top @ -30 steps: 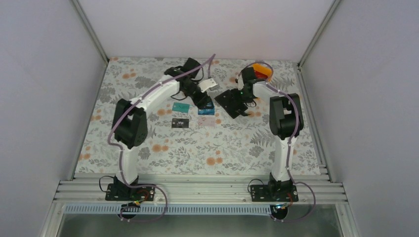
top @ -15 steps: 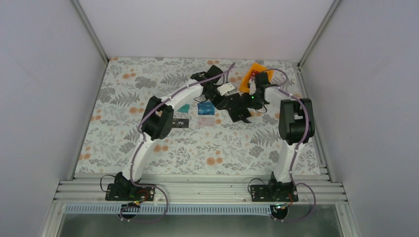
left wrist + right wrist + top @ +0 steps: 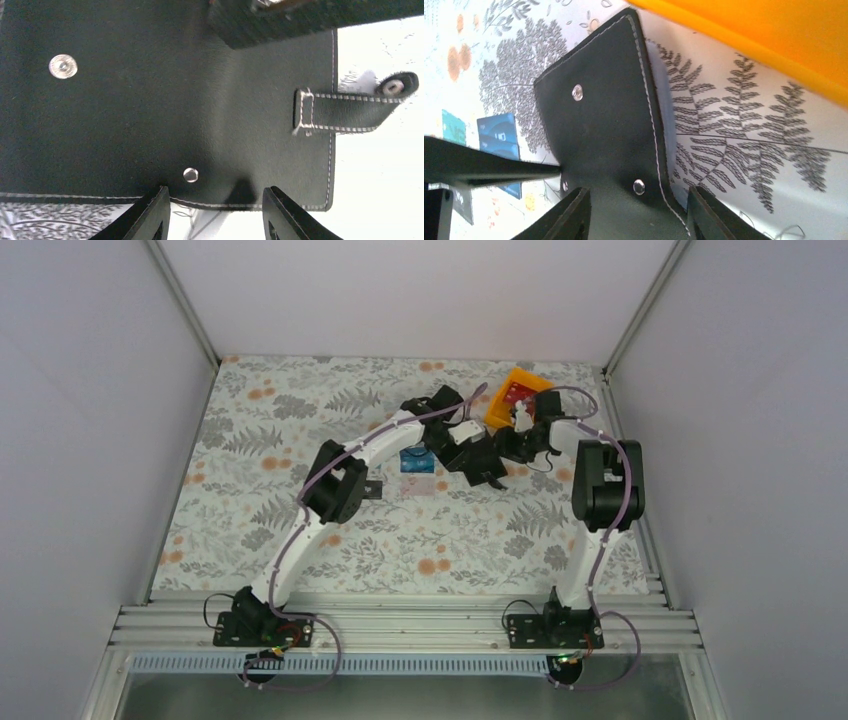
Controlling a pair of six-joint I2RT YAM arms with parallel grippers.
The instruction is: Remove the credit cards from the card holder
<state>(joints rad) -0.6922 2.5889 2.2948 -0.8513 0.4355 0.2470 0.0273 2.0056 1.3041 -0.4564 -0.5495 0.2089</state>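
The black card holder lies opened between my two grippers, outer side up. It fills the left wrist view, and its clasp tab sticks out to the right. My left gripper is open, with its tips over the holder's stitched edge. My right gripper is also open and straddles the holder's cover near a rivet. On the cloth lie a blue card, a pale pink card, a teal card and a black card.
An orange bin stands just behind the right gripper, with a red card in it. The left arm's elbow hangs over the loose cards. Grey walls close in the flowered table.
The left arm has swung right, from above the cards to the card holder. The right gripper has moved slightly to the right. Both pairs of jaws have narrowed.
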